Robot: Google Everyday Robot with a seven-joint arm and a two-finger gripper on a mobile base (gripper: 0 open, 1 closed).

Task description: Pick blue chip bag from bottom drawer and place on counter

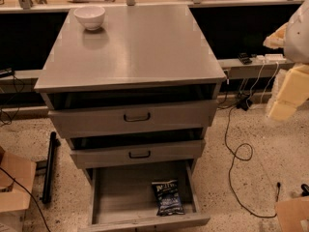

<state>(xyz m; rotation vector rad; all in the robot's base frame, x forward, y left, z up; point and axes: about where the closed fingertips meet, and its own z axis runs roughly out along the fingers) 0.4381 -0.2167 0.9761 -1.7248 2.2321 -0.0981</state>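
High frontal view (gripper (pixel 288 98) at right)

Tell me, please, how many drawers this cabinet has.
3: top drawer and middle drawer slightly open, bottom drawer pulled out holding the blue chip bag. The tool hangs at the right edge.

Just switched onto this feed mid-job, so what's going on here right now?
Nothing is being handled yet. The blue chip bag lies flat on the floor of the bottom drawer, which is pulled open; the bag sits toward the front right. The gripper hangs at the right edge of the view, off to the cabinet's side and apart from the bag. The counter carries a white bowl at its far left corner. The pick and the placing are not yet done.
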